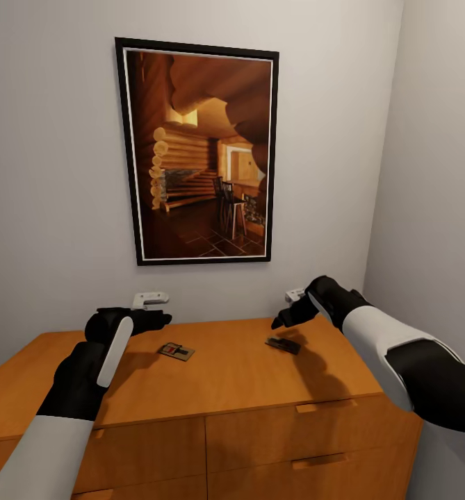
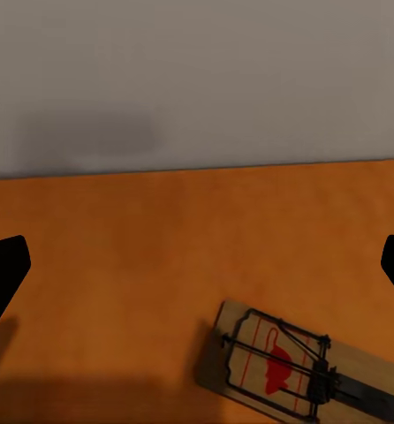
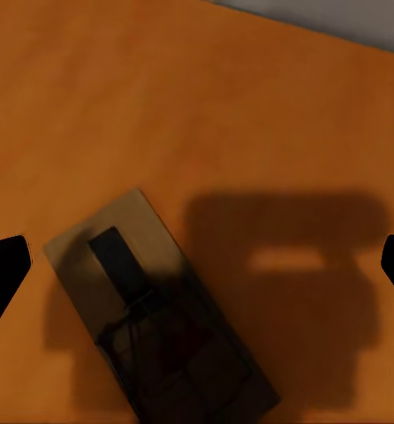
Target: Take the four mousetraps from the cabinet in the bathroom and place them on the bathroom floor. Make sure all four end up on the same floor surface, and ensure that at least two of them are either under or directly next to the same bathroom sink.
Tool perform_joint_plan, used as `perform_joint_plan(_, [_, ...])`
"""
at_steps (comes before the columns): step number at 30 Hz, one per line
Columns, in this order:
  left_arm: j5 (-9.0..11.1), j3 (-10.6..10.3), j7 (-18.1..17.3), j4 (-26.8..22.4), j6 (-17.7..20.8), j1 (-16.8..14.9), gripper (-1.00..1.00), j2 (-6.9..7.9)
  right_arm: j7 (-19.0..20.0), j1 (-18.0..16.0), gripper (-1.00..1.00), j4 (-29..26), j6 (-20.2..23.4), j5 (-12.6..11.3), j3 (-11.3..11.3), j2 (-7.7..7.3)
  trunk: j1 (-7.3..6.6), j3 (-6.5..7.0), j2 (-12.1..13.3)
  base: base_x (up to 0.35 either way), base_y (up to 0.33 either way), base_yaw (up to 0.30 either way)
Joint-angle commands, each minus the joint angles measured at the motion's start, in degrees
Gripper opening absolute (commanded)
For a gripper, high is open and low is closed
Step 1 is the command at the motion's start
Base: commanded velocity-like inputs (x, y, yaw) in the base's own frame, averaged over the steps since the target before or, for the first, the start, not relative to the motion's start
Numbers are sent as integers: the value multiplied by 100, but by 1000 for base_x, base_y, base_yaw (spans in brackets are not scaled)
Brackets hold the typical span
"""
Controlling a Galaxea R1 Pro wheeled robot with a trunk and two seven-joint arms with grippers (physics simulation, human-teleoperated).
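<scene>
Poised over the low orange-brown wooden cabinet (image 1: 211, 375) beneath a black-framed picture of a log-cabin interior (image 1: 199, 153): the black left gripper (image 1: 152, 321), spread wide, just short of a small flat brown wooden mousetrap with dark wire and a red mark (image 1: 176, 351) lying flat on the cabinet top toward its middle. Nearer the cabinet's right end, the black right gripper (image 1: 288, 318), also spread wide, directly above a second small brown wooden mousetrap (image 1: 283, 344), darkened by the gripper's shadow. From the left wrist camera, the first mousetrap (image 2: 299, 367) seen close, with its red print and spring bar clear though one end cut off at the frame edge, and only the fingertips (image 2: 4, 269) in sight at the sides. From the right wrist camera, the second mousetrap (image 3: 157, 322) lying askew between the fingertips (image 3: 3, 274), its metal parts hard to make out in shade. Drawer fronts with slim bar handles (image 1: 319, 461) visible from the head camera alone.
</scene>
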Motion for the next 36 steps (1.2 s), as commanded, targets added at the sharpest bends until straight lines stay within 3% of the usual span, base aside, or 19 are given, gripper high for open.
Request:
perform_joint_plan(1, [60,-12,60,-4,17,-5,100,4,63,0,100,4,23,58,-3,1,0,-7,-4,0,0,0])
perform_joint_plan(20, [60,-5,60,0,17,-5,100,-11,315,18,100,452,32,98,11,132,0,-7,-4,0,0,0])
perform_joint_plan(36, [60,-3,60,0,17,-5,100,-12,322,18,100,680,-21,114,15,117,0,-7,-4,0,0,0])
